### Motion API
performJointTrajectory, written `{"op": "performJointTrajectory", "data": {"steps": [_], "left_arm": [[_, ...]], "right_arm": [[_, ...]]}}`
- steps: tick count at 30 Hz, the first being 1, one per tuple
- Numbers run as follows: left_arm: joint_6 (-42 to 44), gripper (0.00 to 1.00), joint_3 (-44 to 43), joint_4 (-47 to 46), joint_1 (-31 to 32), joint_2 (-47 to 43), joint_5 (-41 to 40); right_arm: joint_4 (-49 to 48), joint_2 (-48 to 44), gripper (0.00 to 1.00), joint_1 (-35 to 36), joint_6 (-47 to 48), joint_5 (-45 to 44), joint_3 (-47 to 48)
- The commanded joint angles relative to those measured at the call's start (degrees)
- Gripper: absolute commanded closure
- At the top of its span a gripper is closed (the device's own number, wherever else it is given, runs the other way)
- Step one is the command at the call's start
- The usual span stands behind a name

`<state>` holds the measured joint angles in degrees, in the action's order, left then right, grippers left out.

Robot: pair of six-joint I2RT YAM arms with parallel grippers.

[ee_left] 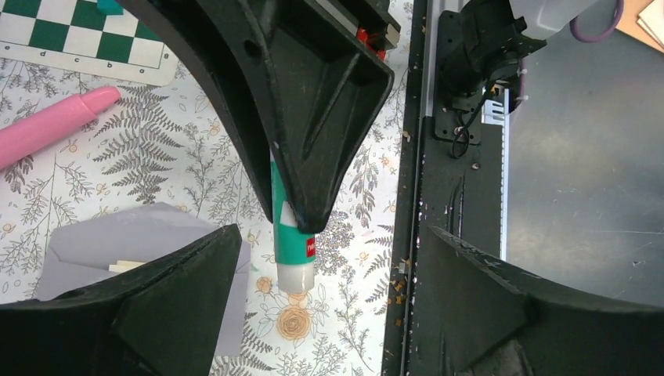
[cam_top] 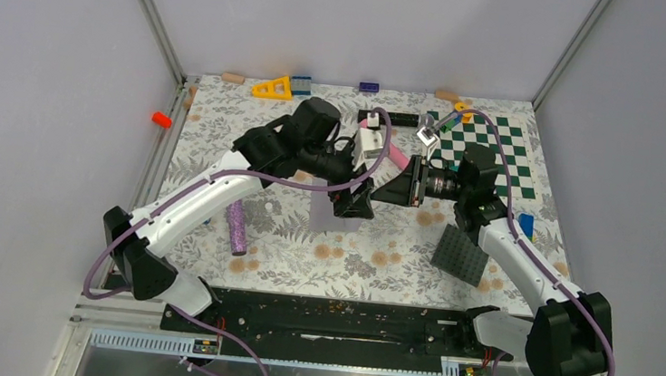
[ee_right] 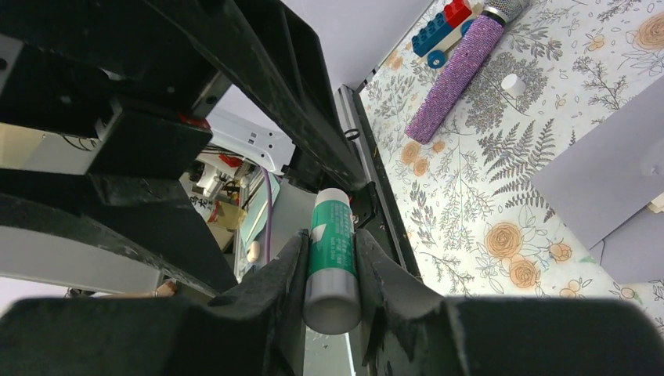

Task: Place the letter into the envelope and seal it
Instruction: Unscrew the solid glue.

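The grey envelope (cam_top: 324,216) lies flat on the floral mat; the wrist views show it too (ee_left: 117,235) (ee_right: 611,176). A sliver of cream paper, the letter (ee_left: 125,266), shows at its mouth. My right gripper (ee_right: 333,235) is shut on a green-and-white glue stick (ee_right: 332,258) and holds it level over the mat. The stick's white end (ee_left: 295,276) points out between the wide-apart fingers of my left gripper (ee_left: 333,247), which is open and does not touch it. From above, the left gripper (cam_top: 353,203) and the right gripper (cam_top: 399,190) meet just right of the envelope.
A pink cylinder (cam_top: 396,157) and a green-and-white checkerboard (cam_top: 487,147) lie behind the grippers. A purple glitter cylinder (cam_top: 237,227) lies left of the envelope, and a dark grey studded plate (cam_top: 462,254) at the right. A black rail (cam_top: 345,321) runs along the near edge.
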<state>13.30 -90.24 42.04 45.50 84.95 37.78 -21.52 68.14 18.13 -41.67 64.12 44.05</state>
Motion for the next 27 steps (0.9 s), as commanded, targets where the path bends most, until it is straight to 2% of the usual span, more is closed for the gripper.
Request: {"op": "performJointTrajectory", "data": {"steps": [1,5,13,16,21,24,27], "left_arm": [[1.17,0.12,-1.23,-1.61,1.13,0.98,-3.9],[1.74,0.18,-1.06,-1.92,1.72,1.33,-6.77],[2.49,0.43,-1.18,-1.96,3.04,2.15,-9.75],[3.15,0.49,-1.4,-1.35,3.38,2.55,-10.52],[3.96,0.5,-1.29,-0.53,3.72,2.77,-11.56],[4.32,0.45,-1.03,-0.29,3.81,2.52,-12.23],[4.35,0.46,-0.91,-0.52,3.81,2.02,-13.12]], "right_arm": [[-4.41,0.22,1.0,0.52,-1.43,2.16,-0.06],[-5.05,0.53,1.0,0.58,-2.11,2.46,-0.06],[-4.99,0.85,0.99,0.51,-2.29,2.64,-0.02],[-4.7,1.13,0.99,0.57,-2.11,2.66,0.14],[-4.58,1.08,1.0,0.55,-2.1,2.76,0.39],[-4.63,0.78,1.0,0.52,-2.1,2.89,0.37],[-4.52,0.64,1.0,0.5,-2.01,2.92,0.38]]}}
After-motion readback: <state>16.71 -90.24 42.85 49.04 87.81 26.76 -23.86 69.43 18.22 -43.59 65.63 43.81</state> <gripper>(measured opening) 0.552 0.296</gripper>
